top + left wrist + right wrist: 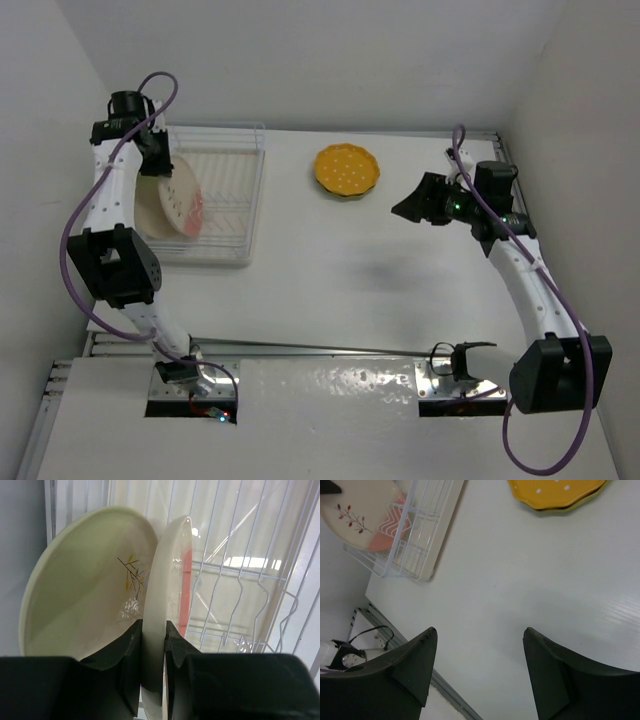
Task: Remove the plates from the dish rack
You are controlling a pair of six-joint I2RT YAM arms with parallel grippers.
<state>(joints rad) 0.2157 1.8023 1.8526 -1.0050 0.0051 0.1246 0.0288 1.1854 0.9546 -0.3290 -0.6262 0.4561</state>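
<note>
Left gripper (152, 655) clamped on rim of cream-and-pink plate (167, 605), upright in dish rack (235, 205) at table's far left. Pale green-cream plate (85, 585) leaning just beside it, same rack. Right gripper (477, 667) spread wide, holding nothing, hovering over bare table (330, 270). Orange dotted plate (346, 169) out on table, stacked on lime green plate (580, 502), well apart from rack.

Lower rim of the cream-and-pink plate (167, 605) hidden between the left pincer (153, 652) fingers, round orange white-dotted plate (555, 491) cut off by the right wrist view's top edge, lime green plate (580, 501) beneath it showing only a rim sliver, white wire dish rack (415, 535) partly out of frame.
</note>
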